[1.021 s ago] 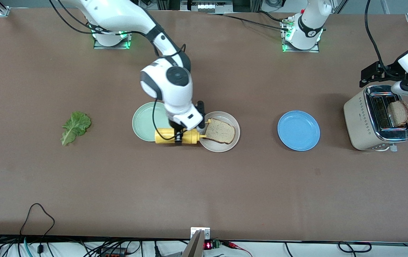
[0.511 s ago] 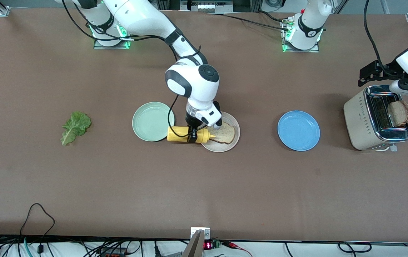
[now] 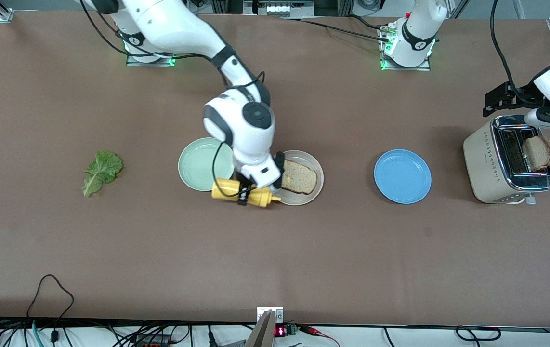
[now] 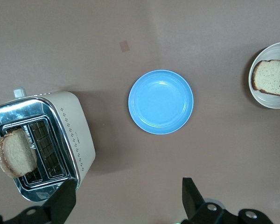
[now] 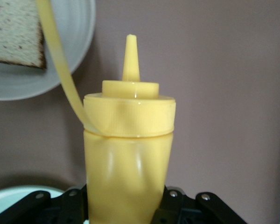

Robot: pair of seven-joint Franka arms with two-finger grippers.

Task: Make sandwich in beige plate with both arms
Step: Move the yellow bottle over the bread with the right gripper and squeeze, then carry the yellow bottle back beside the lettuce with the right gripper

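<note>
Item one, my right arm (image 3: 236,120): glossy white rounded shells, dark grey joint caps, black bands at the joints, a thin black cable looping off the wrist at centre frame. Its base, upper left, sits on a metal plate lit green. Item two, my left arm (image 3: 417,29): white column at upper right, black band with a small mark, green glow at the foot, black cables trailing. Wrist hardware on both: matte black, with screw heads.
</note>
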